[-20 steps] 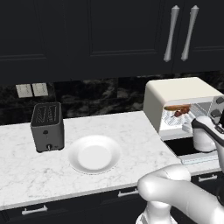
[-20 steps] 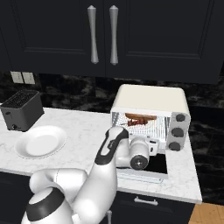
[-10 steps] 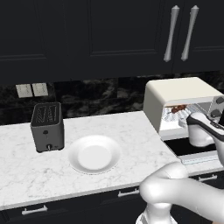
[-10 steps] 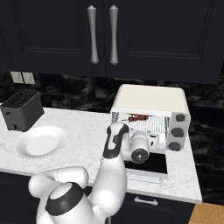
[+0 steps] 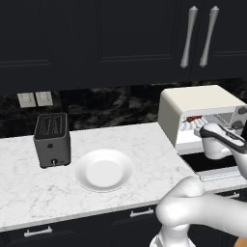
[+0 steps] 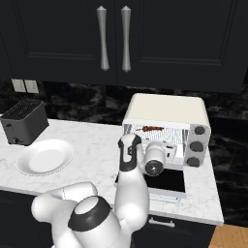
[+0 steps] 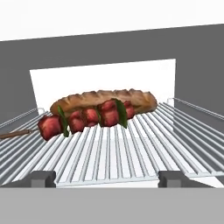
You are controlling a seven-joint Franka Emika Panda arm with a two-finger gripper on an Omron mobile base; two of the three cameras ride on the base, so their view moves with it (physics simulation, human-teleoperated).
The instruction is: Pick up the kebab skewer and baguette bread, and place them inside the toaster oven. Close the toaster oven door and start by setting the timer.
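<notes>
**Two foods on the rack, door down**

We see the kebab skewer [image 7: 85,118] and baguette bread [image 7: 105,99] lying on the toaster oven [image 6: 167,114] rack. Our gripper [image 7: 105,179] stands wide and empty. Withdrawing carelessly could snag the toaster oven door [image 6: 164,181].

Kebab skewer [image 7: 83,119] lies on the toaster oven [image 6: 167,114] rack, seemingly touching the baguette bread [image 7: 105,100]; toaster oven door [image 6: 164,181] down.

Plate [image 5: 104,170]: white, round, on the marble counter [image 5: 144,144].
Slot toaster [image 5: 52,140]: dark grey, upright, just left of the plate.
Wall outlets [image 5: 35,99]: two pale plates above the slot toaster.
Cabinets [image 5: 96,38]: black, with silver handles [image 5: 199,37].
</notes>
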